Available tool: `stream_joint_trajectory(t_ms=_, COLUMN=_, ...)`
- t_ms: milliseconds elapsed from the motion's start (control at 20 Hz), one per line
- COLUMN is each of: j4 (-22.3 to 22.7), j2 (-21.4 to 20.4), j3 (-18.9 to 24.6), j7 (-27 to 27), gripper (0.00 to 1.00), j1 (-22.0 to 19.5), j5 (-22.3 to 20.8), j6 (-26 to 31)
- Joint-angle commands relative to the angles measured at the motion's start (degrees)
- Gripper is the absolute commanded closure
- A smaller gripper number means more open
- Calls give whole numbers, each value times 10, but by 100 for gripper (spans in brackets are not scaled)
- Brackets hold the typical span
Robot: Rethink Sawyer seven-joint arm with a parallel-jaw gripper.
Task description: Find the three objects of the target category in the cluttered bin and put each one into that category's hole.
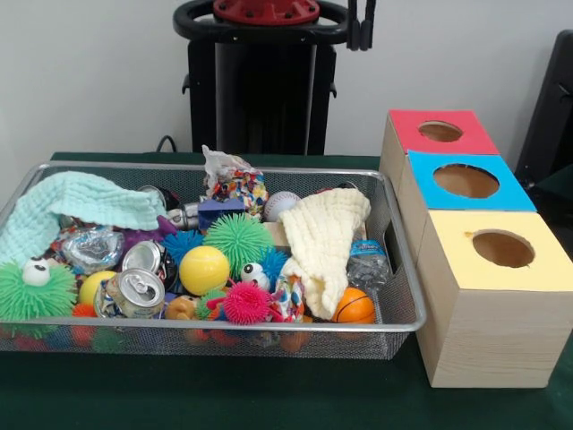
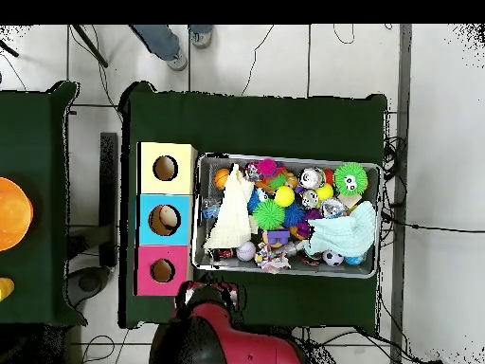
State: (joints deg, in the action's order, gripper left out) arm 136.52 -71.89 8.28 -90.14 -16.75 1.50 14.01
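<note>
Claw: two dark tips (image 1: 362, 25) show only at the top edge of the front view, drawn up well above the bin; how far apart they stand cannot be told. Nothing held, nothing touched.
Arm: red and black mass (image 2: 223, 332) at the bench's edge in the overhead view, clear of the bin.
Bin: one wire mesh bin (image 1: 269, 333) on the green bench (image 1: 215, 394), full of clutter.
Boxes: three wooden boxes in a row just beside the bin, one round hole in each top. Red-topped box (image 1: 440, 132), blue-topped box (image 1: 466, 182), yellow-topped box (image 1: 501, 251). In the front view, the holes show nothing inside.
Cloths: two. Teal cloth (image 1: 76, 208) draped over one end of the bin; cream cloth (image 1: 324, 242) lying over the clutter near the box end.
Cans: two crushed cans seen clearly. One (image 1: 134, 294) against the near wall, one (image 1: 148, 257) just behind it.
Spiky balls: green spiky ball (image 1: 238, 240) in the middle, green spiky ball with an eye (image 1: 36, 291) in the near corner, pink spiky ball (image 1: 246, 303), blue spiky ball (image 1: 183, 244).
Smooth balls: yellow ball (image 1: 204, 270), small basketball (image 1: 354, 306) near the box end, baseball (image 1: 280, 205) by the far wall.
Bottle: one crumpled clear bottle (image 1: 367, 266) beside the cream cloth.
Target things: category cannot be told; everything counted lies in the bin.
Person: shoes and trouser legs (image 2: 175, 43) on the floor beyond the bench in the overhead view.
</note>
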Motion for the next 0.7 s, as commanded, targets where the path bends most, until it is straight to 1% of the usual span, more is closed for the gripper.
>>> stream_joint_trajectory(t_ms=50, j4=-5, j2=123, j3=60, j7=-77, gripper=100, j1=12, j5=-19, j6=-88)
stream_joint_trajectory(t_ms=100, j4=-11, j2=132, j3=51, j7=-86, gripper=100, j1=21, j5=-16, j6=-94)
stream_joint_trajectory(t_ms=150, j4=-24, j2=147, j3=31, j7=-97, gripper=100, j1=40, j5=-13, j6=-102)
stream_joint_trajectory(t_ms=250, j4=-41, j2=166, j3=4, j7=-105, gripper=100, j1=64, j5=-7, j6=-111)
stream_joint_trajectory(t_ms=550, j4=-89, j2=209, j3=-14, j7=-97, gripper=100, j1=77, j5=9, j6=-118)
stream_joint_trajectory(t_ms=700, j4=-101, j2=233, j3=-11, j7=-97, gripper=100, j1=74, j5=9, j6=-138)
